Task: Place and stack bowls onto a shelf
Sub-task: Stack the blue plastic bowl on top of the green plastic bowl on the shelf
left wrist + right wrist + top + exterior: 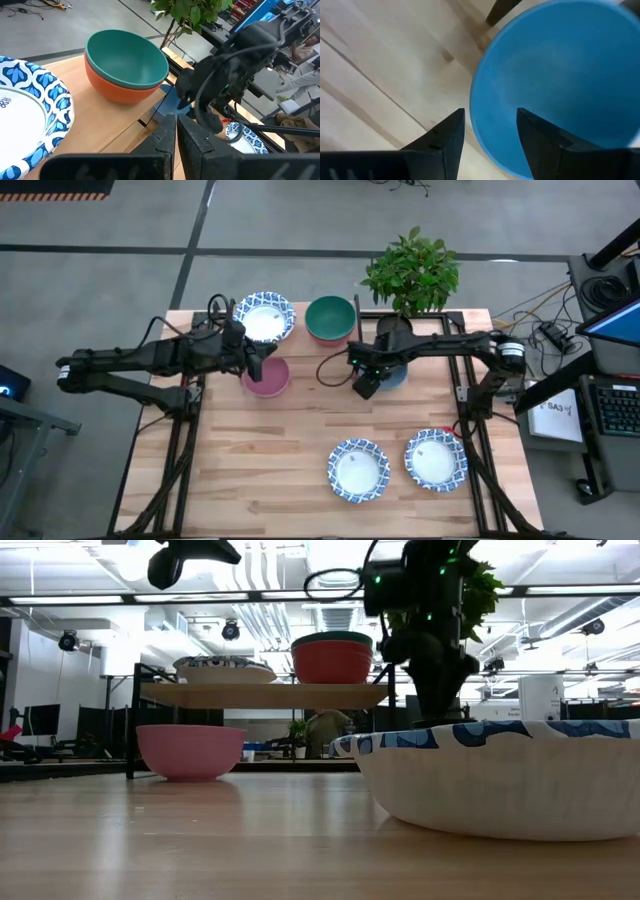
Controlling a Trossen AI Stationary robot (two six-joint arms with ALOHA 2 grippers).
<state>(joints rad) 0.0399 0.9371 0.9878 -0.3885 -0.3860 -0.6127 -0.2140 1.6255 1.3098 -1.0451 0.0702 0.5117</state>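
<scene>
Blue bowl (560, 85) rim sits between the spread fingers of the right gripper (487, 137); left gripper (176, 137), fingers closed and empty, hovers above the pink bowl (265, 377).

We see the right gripper (487, 135) pointing down, fingers parted; the left gripper (176, 131) closed (arm outstretched).

We see the shelf (265, 694) at the table's (270, 470) far edge, bearing a patterned bowl (265, 316) at left and two nested bowls (332, 658) at right. One bowl (190, 751) sits beneath the shelf. Two patterned bowls (358, 470) (436, 458) lie side by side near the front right. A plant (412, 272) stands behind the shelf's right end.
</scene>
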